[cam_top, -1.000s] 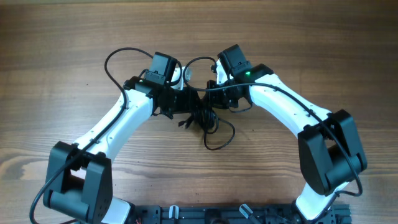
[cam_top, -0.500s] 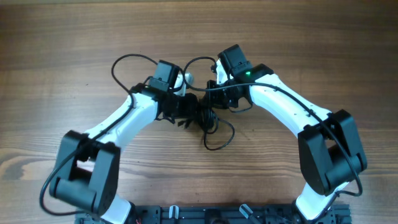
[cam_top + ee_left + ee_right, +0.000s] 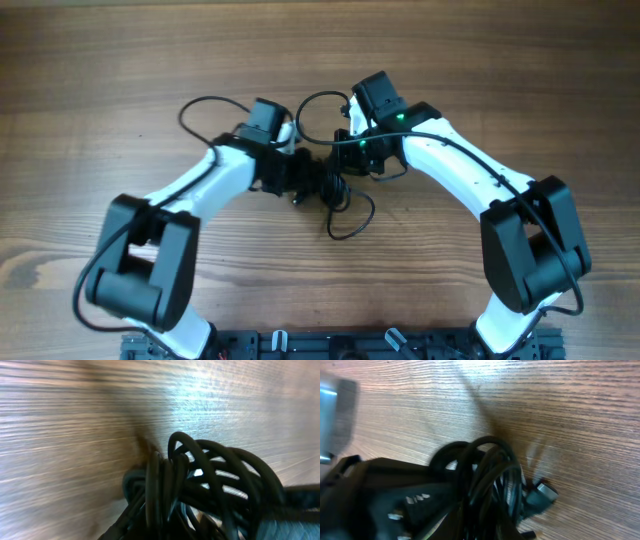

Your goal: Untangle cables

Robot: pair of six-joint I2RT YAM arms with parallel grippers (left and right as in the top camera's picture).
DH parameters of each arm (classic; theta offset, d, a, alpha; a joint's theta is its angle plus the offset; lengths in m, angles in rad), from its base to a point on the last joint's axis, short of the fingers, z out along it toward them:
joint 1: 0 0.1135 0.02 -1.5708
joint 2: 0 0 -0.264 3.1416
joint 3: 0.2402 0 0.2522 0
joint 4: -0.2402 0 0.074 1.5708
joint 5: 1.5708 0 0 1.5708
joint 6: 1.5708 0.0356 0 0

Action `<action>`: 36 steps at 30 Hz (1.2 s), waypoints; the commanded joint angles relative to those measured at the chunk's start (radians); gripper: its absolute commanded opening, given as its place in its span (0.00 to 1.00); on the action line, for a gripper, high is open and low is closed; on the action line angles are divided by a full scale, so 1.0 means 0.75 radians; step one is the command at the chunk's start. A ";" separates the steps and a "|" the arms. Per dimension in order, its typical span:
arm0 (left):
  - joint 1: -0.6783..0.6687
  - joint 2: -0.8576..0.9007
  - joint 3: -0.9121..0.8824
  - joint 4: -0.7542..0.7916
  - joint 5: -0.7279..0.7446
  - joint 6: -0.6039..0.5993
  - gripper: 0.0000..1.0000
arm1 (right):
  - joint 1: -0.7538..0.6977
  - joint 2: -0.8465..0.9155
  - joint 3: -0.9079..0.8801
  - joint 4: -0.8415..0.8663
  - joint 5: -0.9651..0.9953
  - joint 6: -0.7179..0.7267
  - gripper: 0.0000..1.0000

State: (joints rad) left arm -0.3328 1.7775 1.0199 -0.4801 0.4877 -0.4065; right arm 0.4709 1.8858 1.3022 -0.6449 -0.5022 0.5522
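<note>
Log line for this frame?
tangled thin black cables: on wooden table | left gripper: at tangle, state unclear | right gripper: at tangle, state unclear

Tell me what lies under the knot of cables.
Wooden table shows around the cables and through their loops. The spot directly below the dense knot is hidden by the cords.

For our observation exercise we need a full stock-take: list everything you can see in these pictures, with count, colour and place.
cables: number unclear, black, tangled in one bunch at mid-table, one loop trailing toward the robot's base
plug: one seen, black with silver tip, at the bunch's edge
table: one, brown wood, under everything
left arm and right arm: two, white and black, reaching in from either side
left hand and right hand: two, black, at the bunch; open or shut unclear
</note>
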 commanded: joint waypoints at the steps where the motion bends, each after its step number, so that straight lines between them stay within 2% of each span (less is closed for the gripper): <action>1: 0.147 -0.113 -0.008 -0.035 0.160 -0.030 0.04 | -0.093 -0.036 0.024 -0.057 0.008 -0.039 0.15; 3: 0.196 -0.121 -0.008 -0.044 0.291 0.002 0.04 | -0.119 -0.036 0.024 -0.077 0.038 -0.066 0.15; 8: 0.240 -0.121 -0.008 -0.044 0.865 0.401 0.04 | -0.129 -0.036 0.024 -0.096 0.106 -0.110 0.15; 12: 0.241 -0.121 -0.008 -0.044 0.854 0.391 0.04 | -0.129 -0.036 0.029 -0.090 0.014 -0.213 0.16; 15: 0.241 -0.121 -0.008 -0.044 0.745 0.317 0.04 | -0.129 -0.055 0.077 -0.111 -0.135 -0.297 0.25; 19: 0.241 -0.121 -0.008 -0.043 0.742 0.317 0.04 | -0.129 -0.163 0.161 -0.162 -0.191 -0.340 0.45; 23: 0.241 -0.121 -0.008 -0.043 0.709 0.280 0.04 | -0.128 -0.246 0.196 -0.167 -0.200 -0.302 0.48; 25: 0.241 -0.121 -0.008 -0.036 0.709 0.211 0.04 | -0.121 -0.233 0.189 -0.194 -0.169 -0.391 0.52; 26: 0.241 -0.121 -0.008 -0.020 0.709 0.133 0.04 | -0.107 -0.219 0.186 -0.232 -0.079 -0.427 0.56; 29: 0.241 -0.121 -0.008 0.028 0.709 -0.063 0.04 | -0.085 -0.194 0.155 -0.258 -0.023 -0.509 0.61; 31: 0.241 -0.121 -0.008 0.055 0.704 -0.219 0.04 | -0.070 -0.164 0.128 -0.266 0.002 -0.528 0.61; 32: 0.241 -0.121 -0.008 0.057 0.646 -0.365 0.04 | -0.054 -0.138 0.128 -0.270 0.012 -0.528 0.58; 33: 0.241 -0.121 -0.008 0.057 0.612 -0.436 0.04 | -0.046 -0.129 0.128 -0.264 0.011 -0.527 0.56; 36: 0.239 -0.121 -0.009 0.054 0.510 -0.555 0.04 | -0.009 -0.128 0.128 -0.210 0.017 -0.521 0.49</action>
State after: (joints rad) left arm -0.1604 1.7180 1.0180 -0.4431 0.9337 -0.6643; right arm 0.4389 1.7771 1.4067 -0.8299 -0.5137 0.1776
